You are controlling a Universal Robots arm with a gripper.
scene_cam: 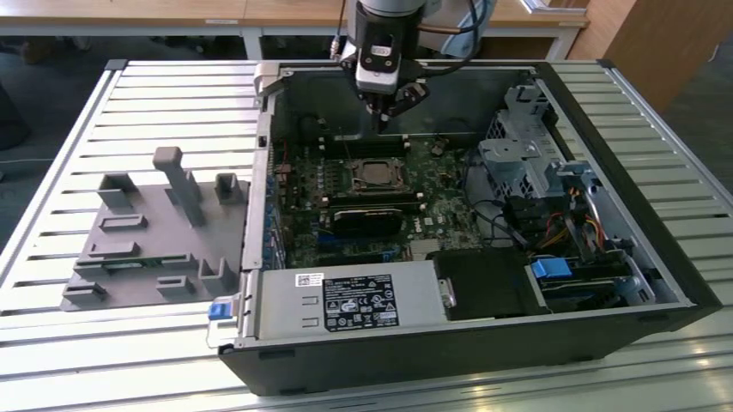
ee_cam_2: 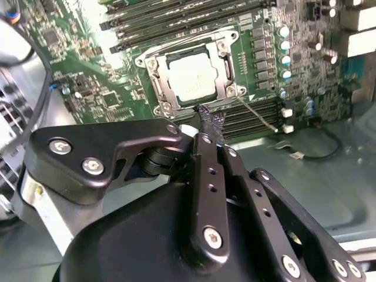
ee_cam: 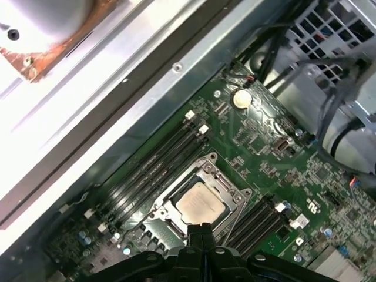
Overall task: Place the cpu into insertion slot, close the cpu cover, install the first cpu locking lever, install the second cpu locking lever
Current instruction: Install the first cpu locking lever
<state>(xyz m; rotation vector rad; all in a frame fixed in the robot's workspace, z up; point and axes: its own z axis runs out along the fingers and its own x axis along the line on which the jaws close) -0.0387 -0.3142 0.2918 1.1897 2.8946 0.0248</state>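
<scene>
The cpu (ee_cam_2: 191,79) (ee_cam: 200,202) lies flat in the insertion slot (scene_cam: 372,174) on the green board, its silver face up. The cpu cover (ee_cam_2: 227,61) (ee_cam: 234,197), a silver frame, lies down around it. A thin wire locking lever (ee_cam_2: 257,113) sticks out from one socket corner at an angle. Another wire lever (ee_cam_2: 176,48) runs along the frame's opposite side. My gripper (scene_cam: 390,107) (ee_cam_2: 208,122) (ee_cam: 200,228) hovers above the board just beside the socket, fingers together and holding nothing.
The open computer case (scene_cam: 641,257) lies on a slatted metal table. Memory slots (ee_cam_2: 176,23) flank the socket. A long black card (scene_cam: 366,219), a power supply (scene_cam: 343,300) and a drive cage with cables (scene_cam: 521,163) surround it. A grey fixture (scene_cam: 149,232) stands at the exterior view's left.
</scene>
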